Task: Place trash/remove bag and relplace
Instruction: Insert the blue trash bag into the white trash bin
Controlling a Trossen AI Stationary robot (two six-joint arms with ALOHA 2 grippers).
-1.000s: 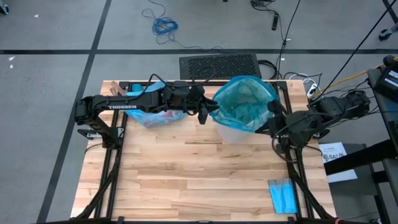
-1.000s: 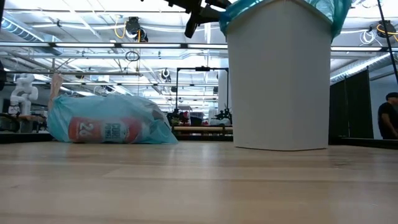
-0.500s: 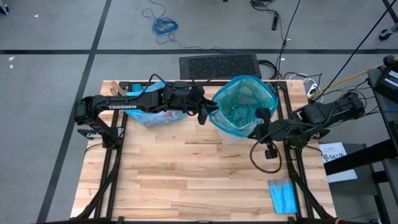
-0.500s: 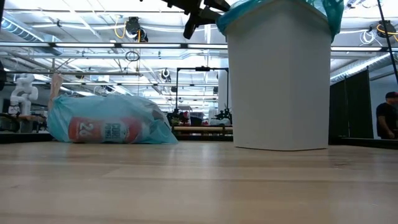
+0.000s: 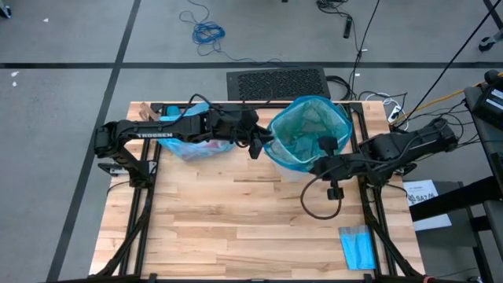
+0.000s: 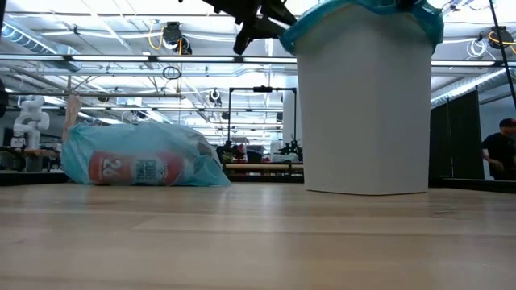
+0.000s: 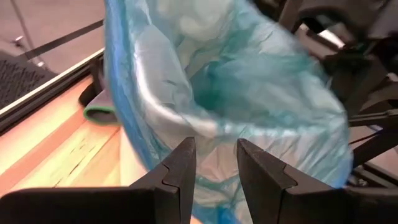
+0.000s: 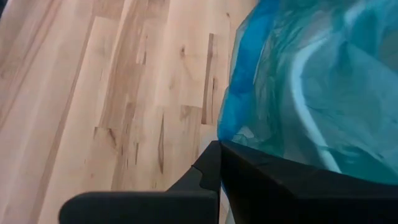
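A white bin [image 6: 363, 105] stands at the table's far side, lined with a teal plastic bag [image 5: 306, 134] folded over its rim. My left gripper [image 5: 255, 145] is at the bin's left rim, shut on the teal bag's edge. My right gripper [image 5: 324, 144] is over the bin's near-right rim, its fingers together beside the teal bag [image 8: 311, 81]. The filled light-blue bag [image 6: 145, 157] lies on its side on the table left of the bin. The trash, with the red-and-white bottle [image 6: 133, 169], shows through it. My left gripper pinches the teal bag's turned-over edge [image 7: 214, 158] at the bin's left rim between its two fingers [image 7: 180, 168]. It comes level from the table's left. The rest of the bag hangs in and over the bin. My right gripper's shut fingers [image 8: 261, 171] lie right at the teal bag's lower edge [image 8: 227, 127]; I cannot tell whether they touch it.
A small flat folded blue sheet [image 5: 357, 246] lies near the table's near right corner. The light-blue bag [image 5: 189, 147] lies under my left arm. Bare wooden table top [image 5: 236, 212] stretches from the bin to the near edge.
My right arm has shifted only a little at the bin, bringing its gripper slightly lower and turning it. The teal bag's bunched top on the right side has come down flatter over the rim.
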